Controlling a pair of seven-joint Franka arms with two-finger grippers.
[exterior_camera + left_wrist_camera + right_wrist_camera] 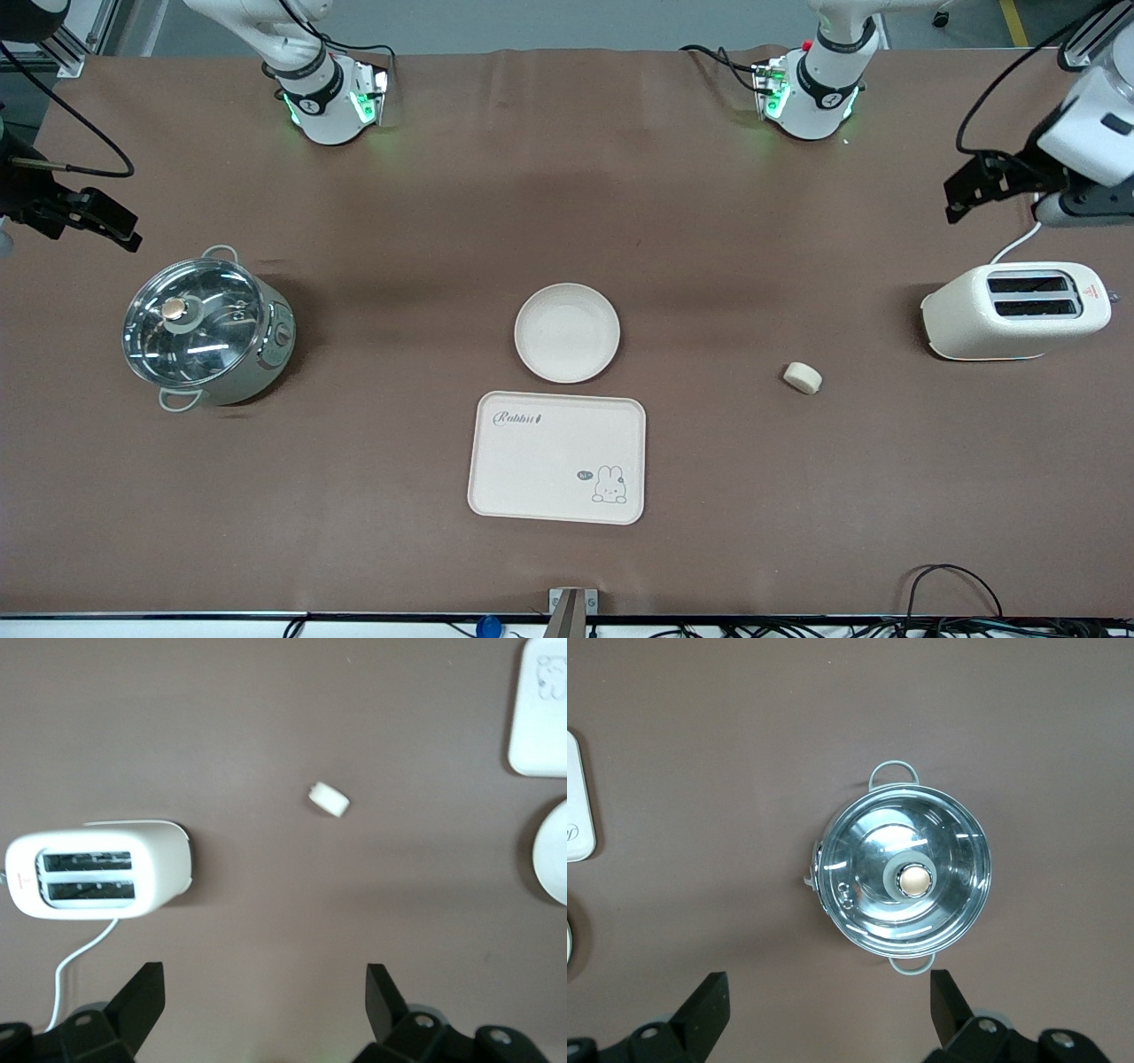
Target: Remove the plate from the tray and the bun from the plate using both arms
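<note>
- The plate [567,332], round and cream, lies bare on the desk [567,177], touching no tray [557,457]; the tray lies nearer the camera, at its six o'clock.
- The bun [803,377], a pale puck, lies at the plate's four o'clock, near the toaster [1016,311].
- Both removals look done; judged best: arms stay clear.
- Left gripper [266,1010] hangs wide open, empty, by the toaster; right gripper [828,1014], likewise, by the pot [206,331].

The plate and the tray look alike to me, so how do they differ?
The plate is round and plain; the tray is rectangular with rounded corners, bearing "Rabbit" script and a bunny drawing. The plate is narrower than the tray. The plate lies farther from the front camera, beside the tray, not on it. Both are cream and empty.
</note>
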